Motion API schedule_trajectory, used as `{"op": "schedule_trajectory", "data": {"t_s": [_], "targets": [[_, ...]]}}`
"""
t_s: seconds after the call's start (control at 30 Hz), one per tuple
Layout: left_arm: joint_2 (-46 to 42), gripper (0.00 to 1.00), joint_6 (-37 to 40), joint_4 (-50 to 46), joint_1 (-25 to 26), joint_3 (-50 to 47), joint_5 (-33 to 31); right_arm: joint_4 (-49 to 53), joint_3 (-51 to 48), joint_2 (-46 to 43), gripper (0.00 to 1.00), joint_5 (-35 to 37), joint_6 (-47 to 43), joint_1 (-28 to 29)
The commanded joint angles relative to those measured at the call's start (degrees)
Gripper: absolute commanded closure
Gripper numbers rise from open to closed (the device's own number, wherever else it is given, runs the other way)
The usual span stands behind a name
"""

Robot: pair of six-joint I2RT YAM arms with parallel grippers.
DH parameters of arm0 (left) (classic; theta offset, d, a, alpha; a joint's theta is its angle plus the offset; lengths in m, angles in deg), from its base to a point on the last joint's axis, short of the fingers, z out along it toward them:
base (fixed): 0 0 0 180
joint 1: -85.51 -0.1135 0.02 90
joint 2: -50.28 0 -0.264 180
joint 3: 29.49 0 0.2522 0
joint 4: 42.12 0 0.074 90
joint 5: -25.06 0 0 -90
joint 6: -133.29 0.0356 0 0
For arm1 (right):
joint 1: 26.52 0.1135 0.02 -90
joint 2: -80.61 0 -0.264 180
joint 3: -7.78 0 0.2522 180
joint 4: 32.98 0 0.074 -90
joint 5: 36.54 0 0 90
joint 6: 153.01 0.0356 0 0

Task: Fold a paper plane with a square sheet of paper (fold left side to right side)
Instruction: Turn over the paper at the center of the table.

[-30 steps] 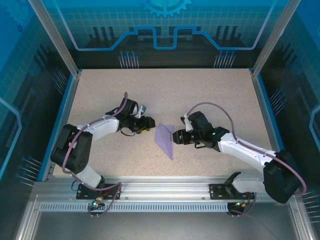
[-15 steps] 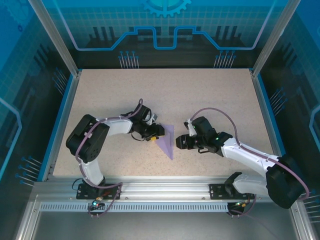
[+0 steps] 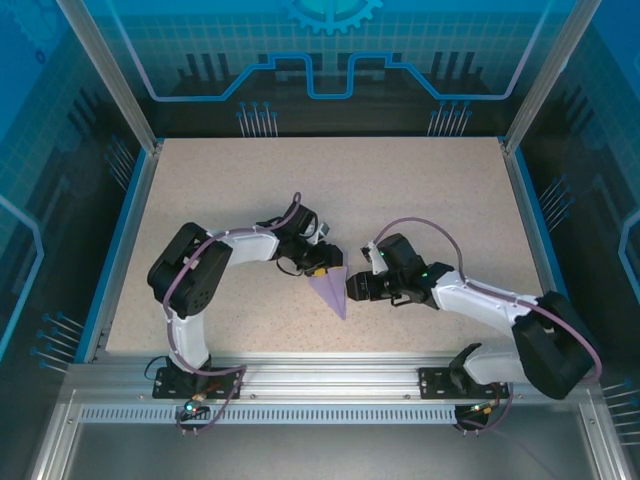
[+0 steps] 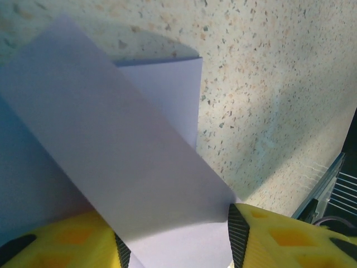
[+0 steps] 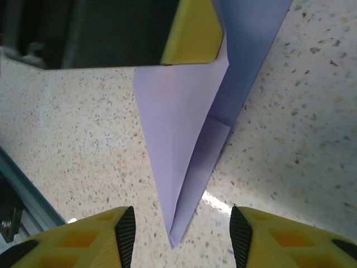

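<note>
The lavender sheet of paper (image 3: 331, 291) lies mid-table, folded into a narrow pointed shape with its tip toward the near edge. My left gripper (image 3: 318, 266) is at its far left corner. In the left wrist view a raised flap of the paper (image 4: 120, 151) slants across the gap between the yellow fingers (image 4: 262, 240), and the left gripper (image 4: 177, 245) stands open around it. My right gripper (image 3: 352, 287) is at the paper's right edge. It is open (image 5: 183, 234), and the paper's pointed tip (image 5: 174, 237) lies on the table below its fingers and nearer the near edge, touching neither.
The speckled tabletop (image 3: 420, 200) is ringed by a blue rim and aluminium frame posts (image 3: 115, 90). A metal rail (image 3: 330, 370) runs along the near edge by the arm bases. The left gripper's black-and-yellow finger (image 5: 192, 33) sits close ahead of the right wrist camera.
The left arm swung right until its gripper reached the paper's far left corner, and a flap now stands lifted. The right gripper shifted slightly. The paper looks about as wide as before.
</note>
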Motion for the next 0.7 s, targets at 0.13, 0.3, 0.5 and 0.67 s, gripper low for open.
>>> {"op": "schedule_trajectory", "data": {"t_s": [0.13, 0.3, 0.5, 0.67], "targets": [[0.51, 0.57, -0.16, -0.54, 0.57, 1.58, 0.81, -7.32, 2.26, 6.70, 0.54, -4.29, 2.13, -1.83], [-1.11, 0.77, 0.12, 1.19, 0.70, 1.76, 1.62, -8.50, -1.54, 2.31, 0.53, -4.17, 2.30, -3.78], [-6.18, 0.87, 1.49, -0.87, 0.44, 4.05, 1.21, -12.51, -8.45, -7.81, 0.30, -12.71, 3.06, -10.59], [-11.98, 0.88, 0.87, -3.55, -1.29, 6.74, 0.26, -13.63, -9.92, -13.64, 0.00, -21.20, 4.26, -15.43]]}}
